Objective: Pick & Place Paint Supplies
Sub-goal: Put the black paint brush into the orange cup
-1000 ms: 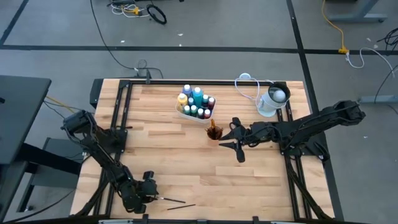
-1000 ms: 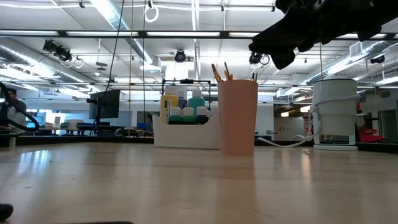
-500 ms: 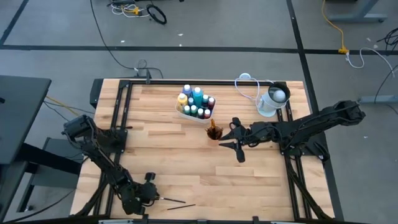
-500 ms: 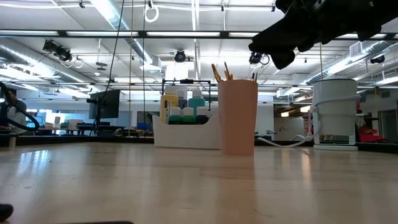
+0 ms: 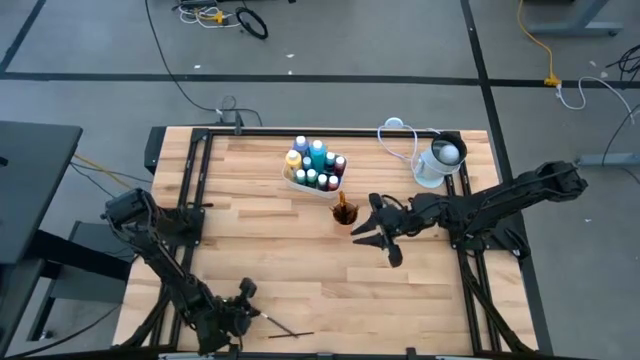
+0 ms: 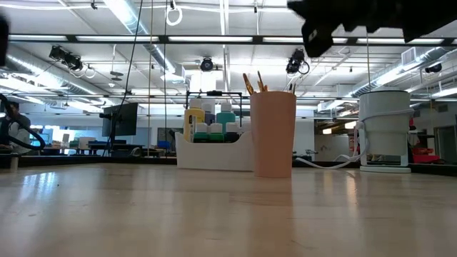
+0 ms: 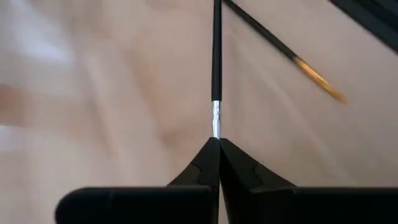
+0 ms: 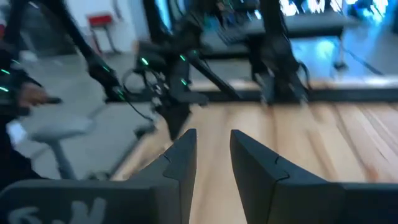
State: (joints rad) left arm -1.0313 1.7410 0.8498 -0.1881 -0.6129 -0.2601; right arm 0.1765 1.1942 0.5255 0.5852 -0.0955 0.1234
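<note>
— So, where is the left gripper [image 7: 217,142]?
— At seven o'clock on the table [image 5: 300,265], fingers clamped together on a thin brush [image 7: 216,68].
— And the right gripper [image 5: 375,232]?
— Near centre, fingers apart, beside the cup [image 5: 345,212]

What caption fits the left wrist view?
Left tool shut on a thin dark brush; a second brush lies nearby.

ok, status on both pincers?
Left pincer shut on brush, near table edge. Right pincer open, empty, beside cup. Second brush lies close by.
</note>
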